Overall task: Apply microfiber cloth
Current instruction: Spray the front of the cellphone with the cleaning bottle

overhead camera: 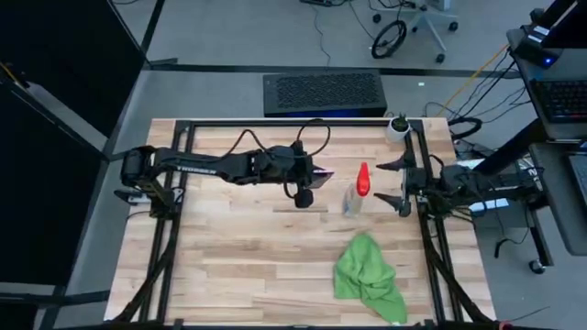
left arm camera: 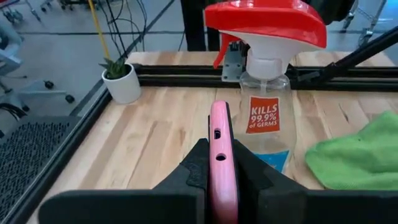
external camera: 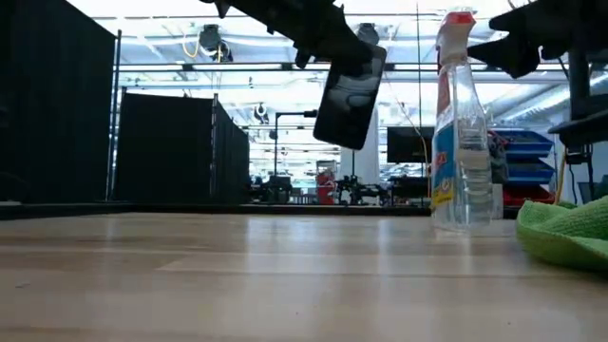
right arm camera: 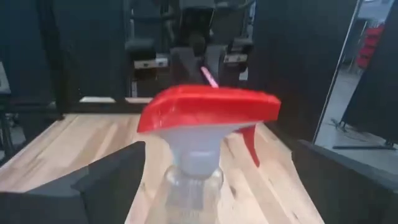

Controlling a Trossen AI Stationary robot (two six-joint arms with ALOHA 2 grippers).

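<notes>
Left gripper (left arm camera: 221,177) clamping phone (left arm camera: 221,155); microfiber cloth (overhead camera: 369,278) untouched

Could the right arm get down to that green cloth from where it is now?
Probably yes. The right gripper is open and holds nothing, flanking the spray bottle; the microfiber cloth lies uncovered on the table nearby, with nothing between. The left gripper holds the phone.

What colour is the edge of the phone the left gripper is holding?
Pink. The phone edge shows best in the left wrist view, clamped in the left gripper.

One green cloth (overhead camera: 369,277), one spray bottle (overhead camera: 357,194), one phone (external camera: 349,96), one potted plant (overhead camera: 398,126)
</notes>
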